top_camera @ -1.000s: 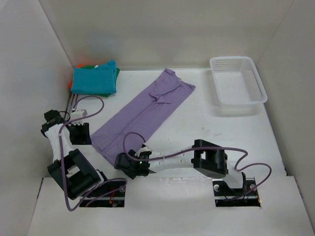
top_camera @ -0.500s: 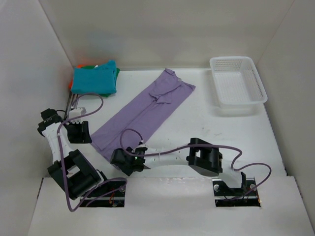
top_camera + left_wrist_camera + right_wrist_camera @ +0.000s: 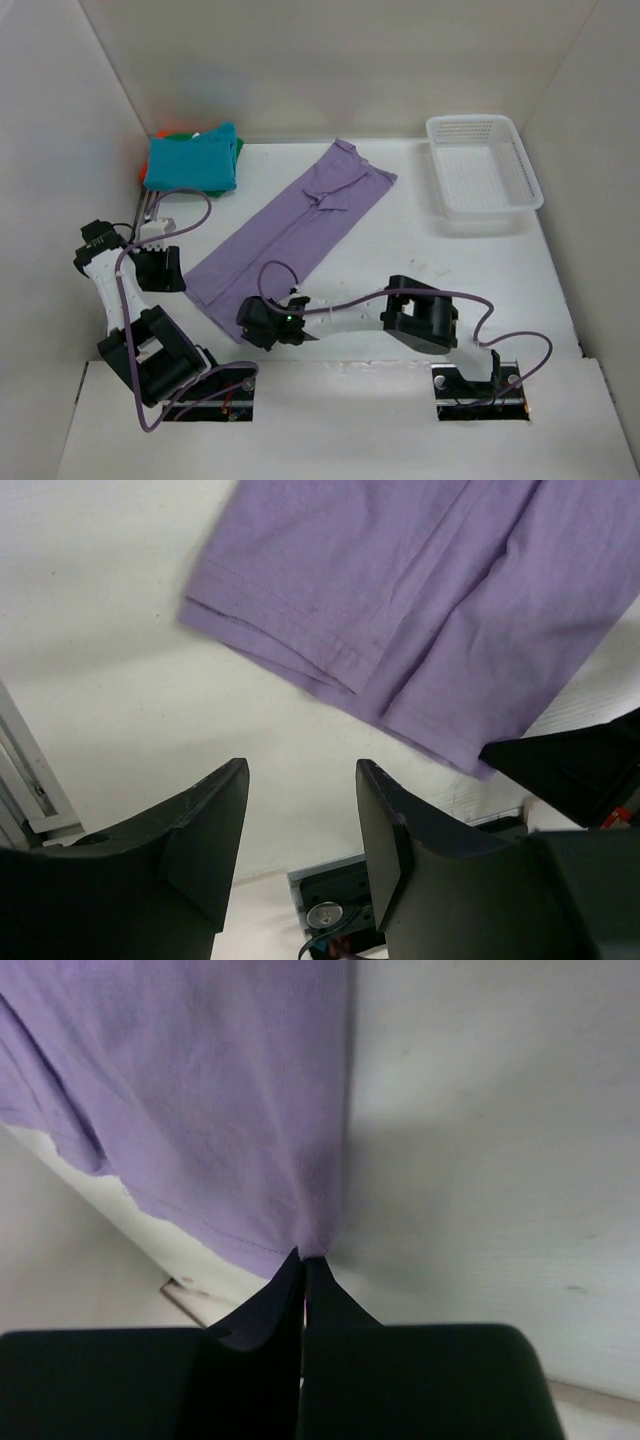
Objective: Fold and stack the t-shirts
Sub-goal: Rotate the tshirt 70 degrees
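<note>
Right wrist: right end effector (image 3: 302,1258) just shut — on what?
— Near hem corner of the lavender t-shirt (image 3: 200,1080), folded long on the surface (image 3: 480,1140). Grip's set, so fold-over likely next. Left end effector (image 3: 302,785) unchanged, open, empty, by the other hem corner.

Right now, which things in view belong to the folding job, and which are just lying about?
Job: lavender t-shirt, its near hem corner pinched by the right gripper; stacked teal t-shirt, green t-shirt and orange t-shirt edges beneath; left gripper, open, empty.
Lying about: white mesh basket.
</note>
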Controlling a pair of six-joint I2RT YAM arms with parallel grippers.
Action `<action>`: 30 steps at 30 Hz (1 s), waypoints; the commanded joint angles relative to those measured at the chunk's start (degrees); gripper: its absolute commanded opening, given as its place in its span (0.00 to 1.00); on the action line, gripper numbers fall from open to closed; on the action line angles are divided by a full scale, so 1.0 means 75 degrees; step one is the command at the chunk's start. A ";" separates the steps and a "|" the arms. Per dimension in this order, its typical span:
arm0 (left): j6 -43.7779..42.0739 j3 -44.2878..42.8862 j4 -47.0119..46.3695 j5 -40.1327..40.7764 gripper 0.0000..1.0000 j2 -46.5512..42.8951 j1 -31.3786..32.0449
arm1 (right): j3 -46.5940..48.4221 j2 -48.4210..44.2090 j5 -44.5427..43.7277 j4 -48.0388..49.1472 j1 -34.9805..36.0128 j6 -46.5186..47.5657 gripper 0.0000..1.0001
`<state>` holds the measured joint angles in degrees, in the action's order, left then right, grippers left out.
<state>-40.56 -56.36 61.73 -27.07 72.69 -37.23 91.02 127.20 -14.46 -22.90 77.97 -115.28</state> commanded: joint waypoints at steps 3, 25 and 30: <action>-0.1083 -0.0349 0.0464 -0.0351 0.47 -0.0643 -0.0034 | -0.2487 -0.0890 -0.0030 0.0049 -0.0242 -0.1857 0.00; -0.3085 0.0481 0.0522 0.0514 0.52 -0.2388 0.5282 | -0.9019 -0.6270 0.0392 0.2469 -0.0558 -0.0041 0.00; -0.4715 0.1899 0.0886 0.1592 0.51 -0.3338 0.7229 | -0.8552 -0.6437 0.1000 0.2127 -0.0898 0.1692 0.01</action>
<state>-63.88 -46.94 64.75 -20.62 49.93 12.03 24.99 78.41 -9.39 -0.58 72.42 -110.87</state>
